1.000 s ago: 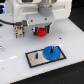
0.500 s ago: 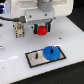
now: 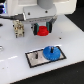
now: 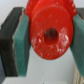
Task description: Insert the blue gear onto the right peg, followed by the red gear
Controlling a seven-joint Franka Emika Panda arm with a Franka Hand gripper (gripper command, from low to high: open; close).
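Gripper (image 3: 43, 31): hanging above white table (image 3: 15, 52), fingers (image 4: 19, 42) clamping red gear (image 3: 43, 32) from both sides; gear riding off table, its dark centre hole showing in wrist view (image 4: 50, 34).
Blue gear (image 3: 51, 52): sitting on grey black-framed plate (image 3: 36, 58), toward exterior view's right end.
Right peg: poking up through blue gear, tip discernible.

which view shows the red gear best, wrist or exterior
The wrist view: the red gear fills the frame between the gripper pads, its centre hole visible. The exterior view shows it small and blurred, held above the table.
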